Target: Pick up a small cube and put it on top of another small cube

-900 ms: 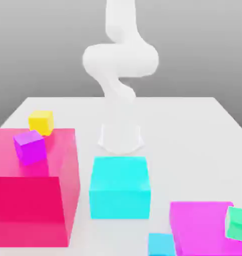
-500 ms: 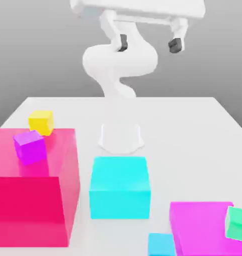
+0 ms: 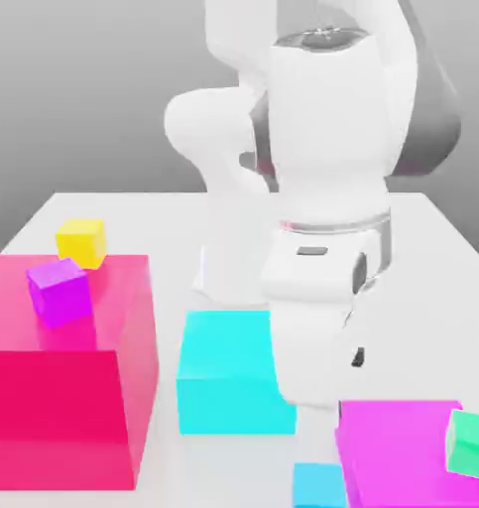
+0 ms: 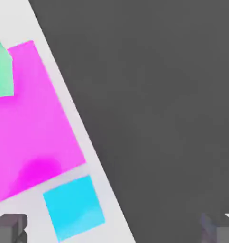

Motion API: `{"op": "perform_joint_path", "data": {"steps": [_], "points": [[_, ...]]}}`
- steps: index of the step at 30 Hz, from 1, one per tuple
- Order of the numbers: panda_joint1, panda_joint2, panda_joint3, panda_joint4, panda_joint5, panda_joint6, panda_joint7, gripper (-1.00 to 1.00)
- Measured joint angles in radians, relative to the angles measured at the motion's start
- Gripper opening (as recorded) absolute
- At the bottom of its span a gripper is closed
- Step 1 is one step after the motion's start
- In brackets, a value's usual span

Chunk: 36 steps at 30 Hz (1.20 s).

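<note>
The small cyan cube (image 3: 317, 486) lies on the white table at the front edge of the exterior view, just left of the magenta block (image 3: 407, 451). My arm (image 3: 327, 198) hangs low over it, its hand pointing down just above the cube. In the hand view my gripper (image 4: 114, 232) is open, with dark fingertips (image 4: 9, 230) set wide apart and nothing between them. The cube (image 4: 73, 206) lies on the table under them, nearer one fingertip, beside the magenta block (image 4: 31, 128).
A green cube (image 3: 471, 442) rests on the magenta block. The big cyan block (image 3: 228, 372) stands behind the small cube, partly covered by my arm. On the exterior view's left, a tall pink block (image 3: 64, 377) carries a purple cube (image 3: 59, 291); a yellow cube (image 3: 81, 243) sits behind.
My arm has swung down from the top of the exterior view to the front, now over the small cyan cube. None of the blocks or cubes has moved.
</note>
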Motion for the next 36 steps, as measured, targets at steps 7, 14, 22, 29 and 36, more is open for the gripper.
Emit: {"op": "perform_joint_path", "data": {"steps": [7, 14, 22, 29, 36], "points": [[-0.014, 0.218, 0.033, 0.001, -0.053, 0.114, -0.162, 0.0], [-0.035, 0.315, 0.06, 0.019, -0.03, 0.188, -0.184, -1.0], [-0.015, 0.156, 0.023, -0.013, -0.07, 0.06, -0.149, -1.0], [-0.098, -0.079, -0.066, -0.062, -0.072, -0.134, -0.037, -1.0], [-0.223, -0.319, -0.109, -0.116, -0.151, -0.316, 0.133, -1.0]]}}
